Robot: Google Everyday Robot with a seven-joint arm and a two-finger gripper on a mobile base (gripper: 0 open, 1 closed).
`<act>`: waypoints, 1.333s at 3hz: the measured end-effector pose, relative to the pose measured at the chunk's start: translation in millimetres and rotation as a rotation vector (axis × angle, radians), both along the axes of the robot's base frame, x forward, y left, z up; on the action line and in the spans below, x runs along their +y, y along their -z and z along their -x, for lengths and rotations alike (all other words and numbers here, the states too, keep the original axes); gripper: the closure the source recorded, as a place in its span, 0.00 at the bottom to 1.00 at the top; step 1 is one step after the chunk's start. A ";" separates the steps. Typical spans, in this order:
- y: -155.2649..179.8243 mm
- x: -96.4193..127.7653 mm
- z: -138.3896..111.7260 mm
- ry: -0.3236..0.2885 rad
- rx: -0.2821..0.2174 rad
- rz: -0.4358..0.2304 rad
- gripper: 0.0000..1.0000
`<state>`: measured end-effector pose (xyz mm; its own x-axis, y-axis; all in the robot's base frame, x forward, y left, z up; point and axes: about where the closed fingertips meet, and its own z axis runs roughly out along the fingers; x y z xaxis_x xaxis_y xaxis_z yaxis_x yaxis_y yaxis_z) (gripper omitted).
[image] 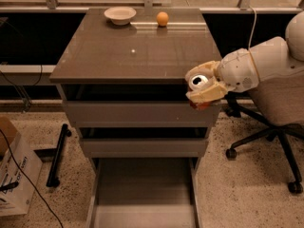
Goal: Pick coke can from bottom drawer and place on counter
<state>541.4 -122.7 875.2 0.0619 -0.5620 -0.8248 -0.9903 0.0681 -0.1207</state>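
Observation:
My gripper (203, 85) is at the front right corner of the counter (133, 51), just at its edge height. It is shut on the coke can (199, 82); the can's silver top faces me and a bit of red shows below the lower finger. The bottom drawer (142, 194) is pulled out below, its flat grey floor bare. The white arm reaches in from the right.
A white bowl (119, 15) and an orange ball (162, 18) sit at the back of the counter. An office chair (278, 113) stands to the right behind the arm. A cardboard box (14, 170) and a black bar (58, 153) lie on the floor at left.

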 end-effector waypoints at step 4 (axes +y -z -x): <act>-70.7 -12.9 -125.5 0.342 -0.128 -0.417 1.00</act>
